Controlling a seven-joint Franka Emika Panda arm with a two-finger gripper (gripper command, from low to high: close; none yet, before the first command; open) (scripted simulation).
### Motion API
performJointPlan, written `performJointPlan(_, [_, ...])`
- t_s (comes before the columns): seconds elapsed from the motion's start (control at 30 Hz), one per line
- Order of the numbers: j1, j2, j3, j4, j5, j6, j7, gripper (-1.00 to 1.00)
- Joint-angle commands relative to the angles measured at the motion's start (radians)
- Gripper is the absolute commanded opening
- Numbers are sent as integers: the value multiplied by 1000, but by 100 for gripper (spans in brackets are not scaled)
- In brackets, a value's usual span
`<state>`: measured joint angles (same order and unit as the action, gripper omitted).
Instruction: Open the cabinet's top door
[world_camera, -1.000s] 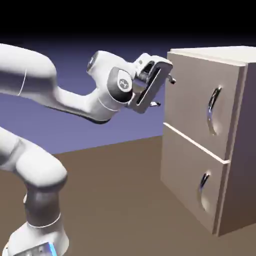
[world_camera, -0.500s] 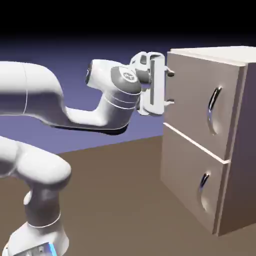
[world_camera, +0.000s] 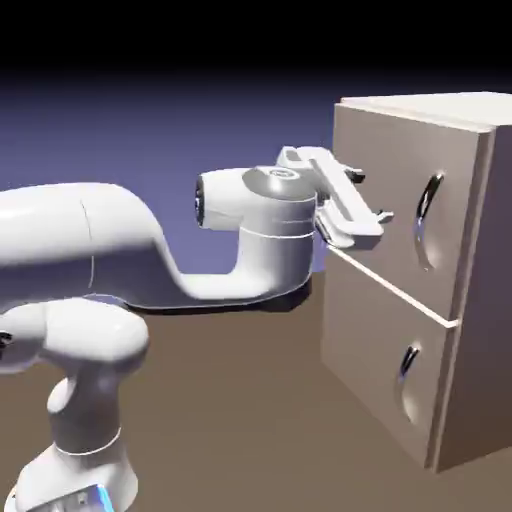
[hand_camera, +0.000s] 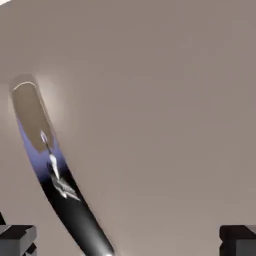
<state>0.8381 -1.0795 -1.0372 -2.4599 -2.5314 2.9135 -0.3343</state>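
On a brown table (world_camera: 230, 400) before a blue-violet backdrop fading to black above, we see the beige cabinet (world_camera: 480, 300) standing at the exterior view's right, its two doors shut. The top door (world_camera: 395, 190) faces left toward our white arm (world_camera: 150, 250), and its silver handle (world_camera: 428, 220) runs upright, its long axis vertical, bowing out from the panel. The similar-sized bottom door (world_camera: 375, 350) sits directly beneath, with a matching handle (world_camera: 408, 372). Our gripper (world_camera: 370, 196) hovers near the top door's front, left of the handle and not touching it. In the hand view the handle (hand_camera: 50, 165) slants across the left side, close to the left finger (hand_camera: 17, 239); the right finger (hand_camera: 237, 236) sits well apart, the jaws spread and holding nothing.
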Motion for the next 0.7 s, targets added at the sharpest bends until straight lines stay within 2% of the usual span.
performJointPlan(0.0, [14, -9, -18, 6, -44, -2, -18, 0])
performJointPlan(0.23, [112, -69, -140, 47, -343, -17, -145, 0])
performJointPlan(0.43, [282, -22, -216, 173, -366, -51, -130, 0])
performJointPlan(0.47, [282, -22, -216, 173, -366, -51, -130, -100])
performJointPlan(0.67, [101, 73, -92, 40, -367, -139, 19, -100])
